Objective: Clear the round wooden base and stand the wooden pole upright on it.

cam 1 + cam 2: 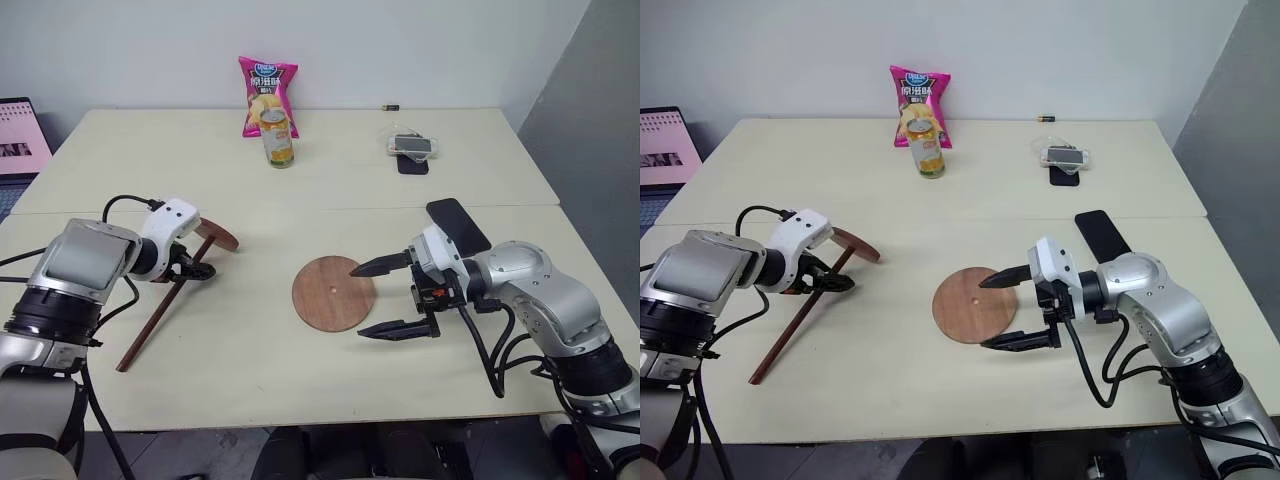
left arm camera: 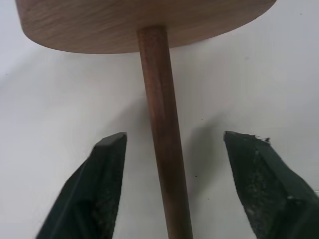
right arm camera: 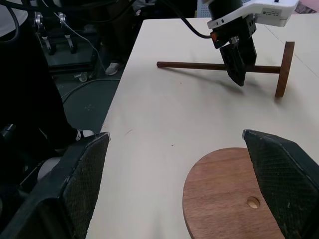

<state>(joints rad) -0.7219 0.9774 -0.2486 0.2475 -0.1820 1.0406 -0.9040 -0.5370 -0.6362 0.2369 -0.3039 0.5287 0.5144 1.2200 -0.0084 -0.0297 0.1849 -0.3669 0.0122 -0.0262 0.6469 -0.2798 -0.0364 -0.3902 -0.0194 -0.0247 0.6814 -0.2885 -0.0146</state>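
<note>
The round wooden base (image 1: pixel 333 292) lies flat mid-table with a small hole in its centre and nothing on it. My right gripper (image 1: pixel 358 300) is open, level with the table, its two fingers spread either side of the base's right edge (image 3: pixel 229 199). The wooden pole (image 1: pixel 160 318) lies on the table at the left, its end disc (image 1: pixel 222 236) resting on edge. My left gripper (image 1: pixel 197 270) points down over the rod close to that disc. In the left wrist view the rod (image 2: pixel 158 89) runs between the fingers (image 2: pixel 107 164) with a gap on each side, so the gripper is open.
A pink snack bag (image 1: pixel 267 92) and a can (image 1: pixel 278 138) stand at the back. A phone in clear wrap (image 1: pixel 410 146) lies at the back right. A black phone (image 1: pixel 457 225) lies beside my right arm. A laptop (image 1: pixel 20 135) sits at the far left.
</note>
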